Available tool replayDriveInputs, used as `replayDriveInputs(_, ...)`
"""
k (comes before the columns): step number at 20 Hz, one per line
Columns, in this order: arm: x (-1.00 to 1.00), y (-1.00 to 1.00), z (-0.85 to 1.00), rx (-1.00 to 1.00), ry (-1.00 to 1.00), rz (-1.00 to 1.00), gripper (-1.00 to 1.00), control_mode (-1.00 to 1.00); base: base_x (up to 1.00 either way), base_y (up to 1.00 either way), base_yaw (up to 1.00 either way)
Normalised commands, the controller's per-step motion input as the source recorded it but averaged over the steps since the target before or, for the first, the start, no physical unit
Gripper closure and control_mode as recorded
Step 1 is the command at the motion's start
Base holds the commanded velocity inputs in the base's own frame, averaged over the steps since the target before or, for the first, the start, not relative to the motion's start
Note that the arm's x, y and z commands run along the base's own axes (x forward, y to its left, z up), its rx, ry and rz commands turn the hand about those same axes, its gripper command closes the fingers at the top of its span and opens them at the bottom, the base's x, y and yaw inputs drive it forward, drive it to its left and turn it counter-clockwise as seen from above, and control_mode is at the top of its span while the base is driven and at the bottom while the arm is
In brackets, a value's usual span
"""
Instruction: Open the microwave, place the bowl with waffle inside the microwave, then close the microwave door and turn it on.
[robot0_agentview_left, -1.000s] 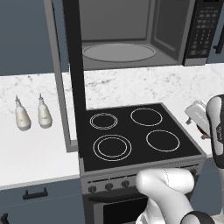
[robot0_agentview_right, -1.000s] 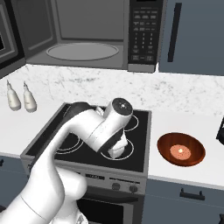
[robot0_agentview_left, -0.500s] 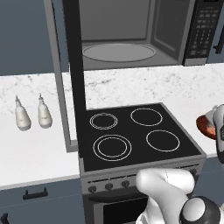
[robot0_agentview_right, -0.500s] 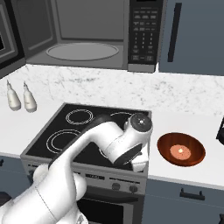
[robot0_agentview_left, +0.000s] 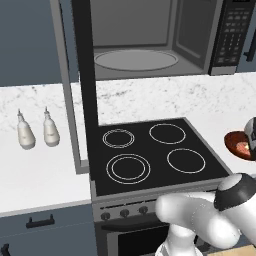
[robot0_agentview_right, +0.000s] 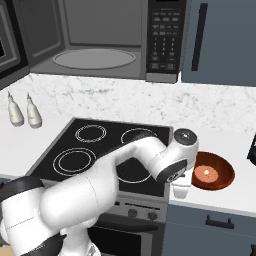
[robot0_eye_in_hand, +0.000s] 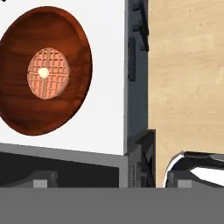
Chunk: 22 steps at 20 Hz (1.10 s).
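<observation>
The shallow round glossy reddish-brown bowl (robot0_agentview_right: 214, 171) sits flat on the white marbled counter (robot0_agentview_right: 235, 192), just to the right of the black four-ring stove (robot0_agentview_right: 107, 150) and close to the counter's front edge. The small round orange-brown gridded waffle (robot0_agentview_right: 206, 174) with its pale centre spot lies flat in the middle of the bowl, rim of the bowl clear all around it.

In the right base view the white arm reaches across the stove's front right corner, and the two-finger gripper (robot0_agentview_right: 181, 191) hangs off its end, pointing down at the counter edge just left of the bowl, near it but apart from it. In the hand view the bowl (robot0_eye_in_hand: 43, 70) shows in the upper left with the waffle (robot0_eye_in_hand: 47, 73) centred in it, well off to one side of the hand's line. The fingers stand spread wide with nothing between them.

Bowl and waffle are both round, so neither has a long axis; the bowl's mouth faces straight up.

The wide grey-steel microwave (robot0_agentview_right: 100, 37) hangs above the stove with its grey interior and round turntable (robot0_agentview_left: 136, 59) exposed. Its dark glass microwave door (robot0_agentview_left: 75, 85) in a thin grey frame is swung fully out to the left, seen nearly edge-on in the left base view.
</observation>
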Motion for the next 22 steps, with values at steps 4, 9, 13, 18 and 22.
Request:
replayDriveInputs(4, 0.31, -0.91, -0.28, 0.18, 0.0, -0.03, -1.0, -1.0, 0.0, 0.0, 0.0)
replayDriveInputs(9, 0.4, -0.55, -0.16, 0.13, 0.0, 0.0, -1.0, -1.0, 0.0, 0.0, 0.0)
replayDriveInputs(13, 0.28, -0.42, -0.23, 0.06, 0.0, 0.0, -1.0, -1.0, 0.0, 0.0, 0.0)
replayDriveInputs(18, 0.07, -0.33, -0.39, 0.0, 0.0, 0.0, -1.0, -1.0, 0.0, 0.0, 0.0)
replayDriveInputs(22, 0.14, -0.12, -0.35, 0.0, 0.0, 0.0, -1.0, -1.0, 0.0, 0.0, 0.0)
